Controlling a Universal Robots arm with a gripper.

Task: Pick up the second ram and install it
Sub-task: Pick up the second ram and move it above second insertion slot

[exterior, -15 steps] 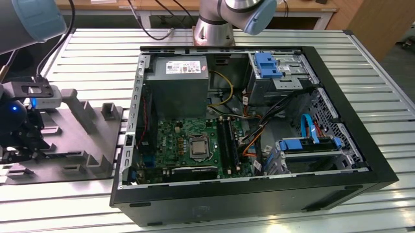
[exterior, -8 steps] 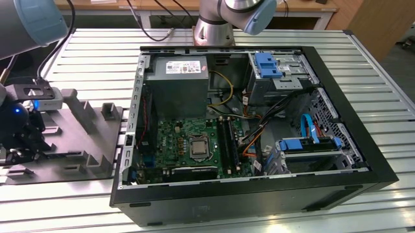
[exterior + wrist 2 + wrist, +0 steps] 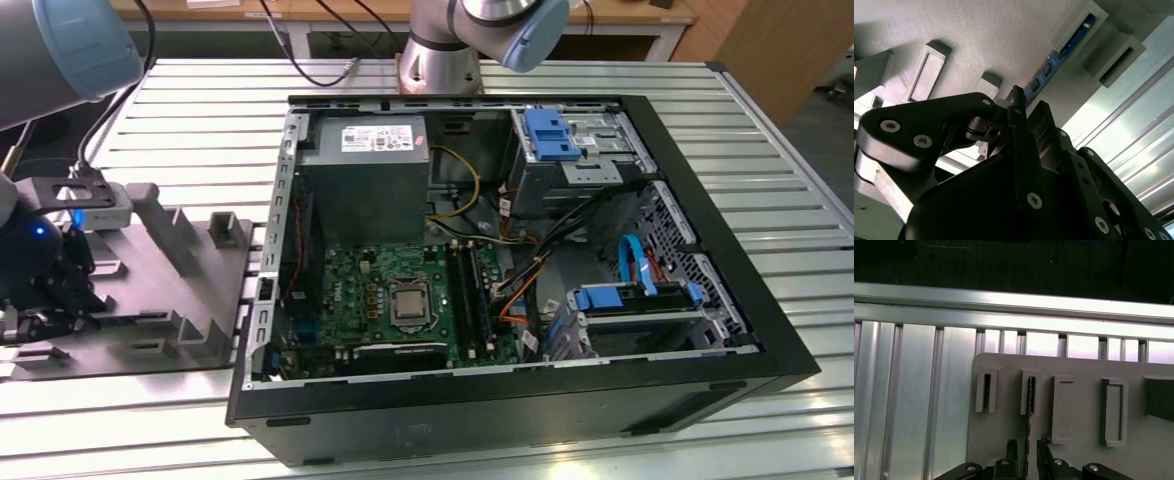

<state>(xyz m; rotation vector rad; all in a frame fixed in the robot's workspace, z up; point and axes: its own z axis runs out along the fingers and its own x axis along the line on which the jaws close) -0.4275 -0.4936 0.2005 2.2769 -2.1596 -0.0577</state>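
The second ram (image 3: 1031, 396) stands on edge in a slot of the grey fixture tray (image 3: 1079, 370). In the second wrist view it shows as a blue strip (image 3: 1053, 64) in that slot. My gripper (image 3: 1027, 445) hangs over the tray with one finger (image 3: 1011, 446) on each side of the stick's near end. A narrow gap shows on both sides, so it is open around the ram without touching it. In the exterior view the gripper (image 3: 47, 285) is over the tray (image 3: 160, 290) at the exterior view's left.
The open computer case (image 3: 507, 250) lies on the slatted aluminium table (image 3: 801, 200), at the exterior view's right of the tray. Inside are the green motherboard (image 3: 400, 295), its memory slots (image 3: 470, 290), a grey power supply (image 3: 360, 170), loose cables and blue drive brackets (image 3: 550, 135).
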